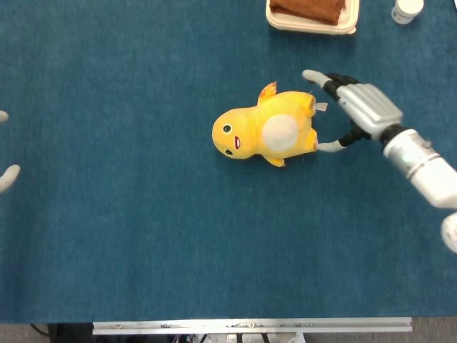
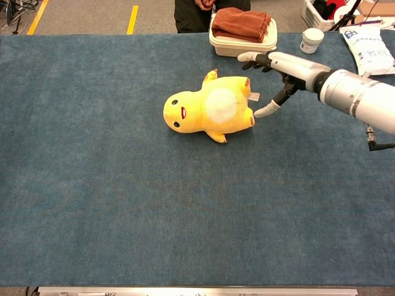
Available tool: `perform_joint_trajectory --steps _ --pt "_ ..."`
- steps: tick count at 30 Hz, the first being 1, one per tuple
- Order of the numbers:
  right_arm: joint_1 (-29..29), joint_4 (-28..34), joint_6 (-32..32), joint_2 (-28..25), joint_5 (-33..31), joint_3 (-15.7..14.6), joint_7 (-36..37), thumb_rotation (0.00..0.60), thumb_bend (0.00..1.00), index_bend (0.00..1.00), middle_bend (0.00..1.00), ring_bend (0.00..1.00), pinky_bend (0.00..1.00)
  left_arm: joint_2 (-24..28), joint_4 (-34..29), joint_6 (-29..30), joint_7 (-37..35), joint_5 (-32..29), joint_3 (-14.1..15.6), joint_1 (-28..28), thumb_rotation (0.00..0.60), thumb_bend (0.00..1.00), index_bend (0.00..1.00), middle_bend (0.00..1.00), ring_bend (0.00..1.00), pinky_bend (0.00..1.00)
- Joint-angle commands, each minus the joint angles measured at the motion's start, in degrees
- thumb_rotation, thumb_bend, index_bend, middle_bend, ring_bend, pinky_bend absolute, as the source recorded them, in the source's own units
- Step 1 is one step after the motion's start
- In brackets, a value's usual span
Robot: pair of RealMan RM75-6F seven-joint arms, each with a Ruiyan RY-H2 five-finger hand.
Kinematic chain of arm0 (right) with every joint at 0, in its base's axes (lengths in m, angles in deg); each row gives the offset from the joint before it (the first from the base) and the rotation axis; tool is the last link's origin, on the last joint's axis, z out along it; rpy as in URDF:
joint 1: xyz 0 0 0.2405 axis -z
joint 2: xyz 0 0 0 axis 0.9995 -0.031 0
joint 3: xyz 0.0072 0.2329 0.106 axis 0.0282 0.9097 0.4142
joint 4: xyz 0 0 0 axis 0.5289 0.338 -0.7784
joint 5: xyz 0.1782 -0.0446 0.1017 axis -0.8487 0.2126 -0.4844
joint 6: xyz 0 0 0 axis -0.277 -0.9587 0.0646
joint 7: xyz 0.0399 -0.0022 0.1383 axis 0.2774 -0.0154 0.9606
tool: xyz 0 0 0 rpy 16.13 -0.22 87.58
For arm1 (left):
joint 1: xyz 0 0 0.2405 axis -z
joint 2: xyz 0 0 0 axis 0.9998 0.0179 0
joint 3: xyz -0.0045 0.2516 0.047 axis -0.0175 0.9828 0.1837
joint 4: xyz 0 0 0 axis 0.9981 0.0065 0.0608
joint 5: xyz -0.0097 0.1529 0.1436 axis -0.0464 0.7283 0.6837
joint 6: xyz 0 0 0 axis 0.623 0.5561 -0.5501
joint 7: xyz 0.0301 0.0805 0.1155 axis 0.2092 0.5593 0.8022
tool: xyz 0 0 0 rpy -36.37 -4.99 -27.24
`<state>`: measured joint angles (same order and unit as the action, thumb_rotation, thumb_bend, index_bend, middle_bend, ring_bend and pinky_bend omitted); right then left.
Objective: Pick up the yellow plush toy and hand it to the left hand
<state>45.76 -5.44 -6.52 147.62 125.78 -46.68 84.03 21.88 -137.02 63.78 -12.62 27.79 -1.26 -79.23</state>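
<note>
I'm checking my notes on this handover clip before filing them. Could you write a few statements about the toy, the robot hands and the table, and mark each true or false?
1. The yellow plush toy lies on the blue table. True.
2. The right robot hand has lifted the toy. False: its fingers are spread beside the toy's rear end, and the toy lies on the table.
3. A brown cloth sits in a white container. True.
4. The left robot hand holds the toy. False: it is at the far left edge, well away from it.

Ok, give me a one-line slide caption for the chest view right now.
Right robot hand, fingers spread, reaches the tail end of the yellow plush toy lying on the blue table.
</note>
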Motion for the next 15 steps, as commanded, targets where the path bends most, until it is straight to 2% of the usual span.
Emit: perform_joint_trajectory --steps 1,5,6,7,9,12,13,15 --pt "-2.0 -3.2 -2.2 3.5 -1.2 -0.1 -0.4 0.6 0.0 0.0 0.13 0.08 0.12 0.2 -0.1 0.3 -0.2 -0.2 0.0 -0.3 0.6 0.18 0.28 0.19 0.13 0.26" --pt "-3.9 -7.3 -4.0 7.4 -1.9 -0.6 -0.9 0.6 0.0 0.0 0.13 0.08 0.13 0.7 -0.2 0.7 -0.4 -0.4 0.0 -0.8 0.6 0.18 0.28 0.18 0.13 0.26" --pt "-4.1 -8.4 -3.9 8.3 -1.9 -0.6 -1.3 0.6 0.02 0.02 0.15 0.09 0.14 0.8 -0.2 0.7 -0.5 -0.3 0.1 -0.9 0.6 0.18 0.28 0.18 0.13 0.26" --pt "-4.4 -10.0 -3.1 9.9 -1.9 -0.6 -1.8 0.6 0.07 0.06 0.18 0.11 0.18 0.9 -0.2 0.7 -0.6 -0.3 0.1 -1.0 0.6 0.18 0.28 0.18 0.13 0.26" --pt "-4.6 -11.9 -1.9 11.9 -1.9 -0.4 -2.0 0.6 0.19 0.18 0.24 0.18 0.26 1.0 -0.1 0.6 -0.7 -0.3 0.2 -1.1 0.6 0.18 0.28 0.18 0.13 0.26" --pt "-4.6 -14.3 0.8 15.0 -1.1 0.5 -1.3 0.6 0.32 0.44 0.37 0.34 0.44 1.0 0.0 0.1 -1.2 -0.1 0.1 -0.8 0.6 0.18 0.28 0.18 0.13 0.26" --pt "-4.4 -15.1 2.7 16.0 -0.2 0.8 -1.3 0.6 0.37 0.53 0.44 0.42 0.52 1.1 0.0 -0.2 -1.5 0.0 0.0 -0.6 0.6 0.18 0.28 0.18 0.13 0.26" --pt "-4.0 -15.7 5.4 17.1 1.1 1.1 -0.7 0.6 0.43 0.62 0.51 0.52 0.63 1.4 0.1 -0.9 -2.2 0.2 -0.1 -0.2 0.6 0.18 0.28 0.18 0.13 0.26"
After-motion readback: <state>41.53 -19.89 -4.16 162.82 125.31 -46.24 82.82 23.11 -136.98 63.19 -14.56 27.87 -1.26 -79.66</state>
